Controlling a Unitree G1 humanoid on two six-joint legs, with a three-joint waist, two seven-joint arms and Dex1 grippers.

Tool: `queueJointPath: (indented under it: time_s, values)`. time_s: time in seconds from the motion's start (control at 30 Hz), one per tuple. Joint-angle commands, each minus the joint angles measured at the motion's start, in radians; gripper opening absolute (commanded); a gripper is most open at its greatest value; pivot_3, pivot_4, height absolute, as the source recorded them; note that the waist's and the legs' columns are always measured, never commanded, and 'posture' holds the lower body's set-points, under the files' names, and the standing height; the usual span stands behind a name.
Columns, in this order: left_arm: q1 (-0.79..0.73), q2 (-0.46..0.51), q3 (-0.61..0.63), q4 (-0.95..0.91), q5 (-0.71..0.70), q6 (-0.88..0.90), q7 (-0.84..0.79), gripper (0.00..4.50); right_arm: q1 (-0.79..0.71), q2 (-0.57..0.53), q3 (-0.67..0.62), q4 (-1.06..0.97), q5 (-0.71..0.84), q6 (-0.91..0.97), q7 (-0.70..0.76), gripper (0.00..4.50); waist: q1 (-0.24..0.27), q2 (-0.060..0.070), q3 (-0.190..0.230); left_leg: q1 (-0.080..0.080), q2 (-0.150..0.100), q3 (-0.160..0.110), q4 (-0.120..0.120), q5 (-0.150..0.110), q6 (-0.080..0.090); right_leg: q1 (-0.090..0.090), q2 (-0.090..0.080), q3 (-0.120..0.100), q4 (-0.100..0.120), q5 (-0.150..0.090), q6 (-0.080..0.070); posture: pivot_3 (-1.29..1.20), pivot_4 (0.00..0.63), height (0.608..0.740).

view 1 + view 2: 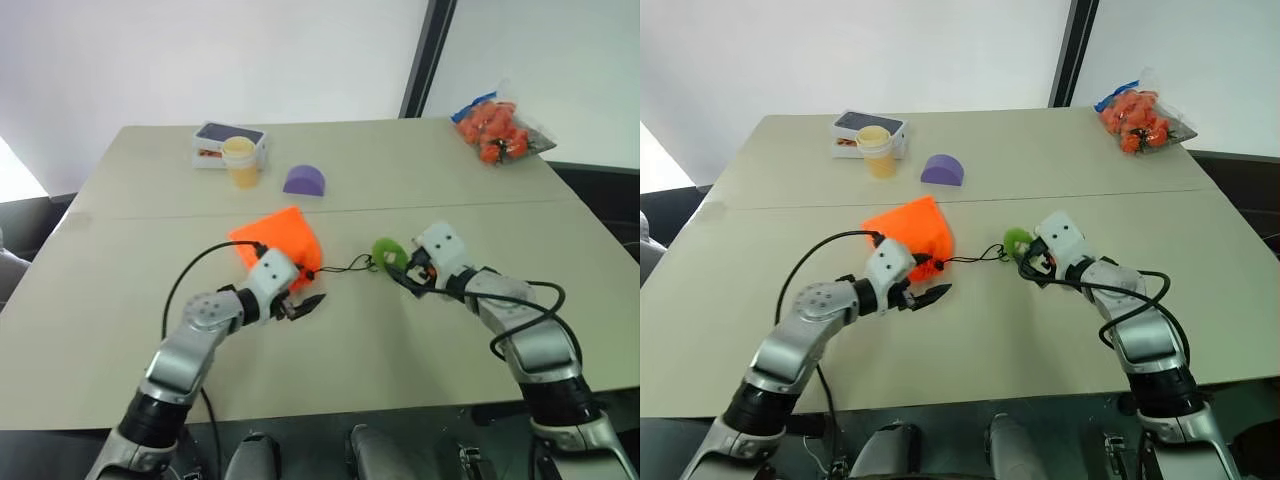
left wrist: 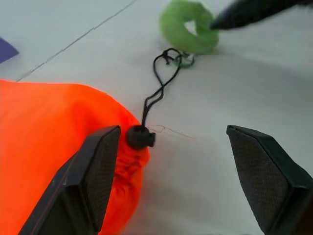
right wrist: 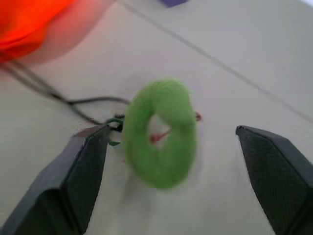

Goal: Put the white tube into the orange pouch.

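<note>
Both pincers released beside the cinched pouch; the tube itself cannot be seen.

The left gripper [image 2: 171, 181] stands released, fingers clear of the gathered mouth of the bright neon-orange fabric pouch [image 1: 275, 240], its black cord lock [image 2: 139, 137] seen between the jaws. The right gripper [image 3: 171, 181] is also released, straddling a fuzzy green ring [image 3: 161, 132] tied to the thin dark cord [image 2: 159, 88]. The pouch lies mid-table, mouth drawn shut. The white tube is not visible; presumably inside, so the task looks at its closing step, and next both arms should back clear. Farther off: a pale yellow cup [image 1: 239, 160], a purple half-dome block [image 1: 304, 180], a clear bag of orange-red items [image 1: 495, 128].
</note>
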Motion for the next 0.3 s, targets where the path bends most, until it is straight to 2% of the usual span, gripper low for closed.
queueJointPath:
  time_s: [0.03, 0.2, 0.3]
  values:
    - [0.057, 0.035, 0.157, -0.045, -0.087, 0.041, 0.015, 3.82, 0.058, -0.016, -0.066, -0.043, 0.050, -0.073, 0.049, 4.13, -0.001, 0.000, 0.000, 0.000, 0.000, 0.000, 0.000, 0.000, 0.000, 0.000, 0.000, 0.000, 0.000, 0.000, 0.000, 0.00, 0.150, 0.723]
    - [0.155, 0.060, 0.300, 0.010, -0.113, 0.000, 0.066, 3.82, 0.109, -0.002, -0.143, -0.010, 0.110, -0.128, 0.077, 4.13, 0.001, -0.001, 0.000, 0.000, 0.000, 0.000, 0.002, 0.000, 0.000, 0.001, 0.000, 0.000, 0.000, -0.002, 0.003, 0.00, 0.150, 0.723]
    - [0.200, 0.065, 0.340, 0.047, -0.105, -0.046, 0.086, 3.82, 0.113, 0.008, -0.166, 0.011, 0.145, -0.139, 0.097, 4.13, 0.001, -0.001, 0.000, 0.001, 0.000, 0.000, 0.002, 0.000, 0.000, 0.001, 0.000, 0.000, -0.001, -0.002, 0.003, 0.00, 0.150, 0.723]
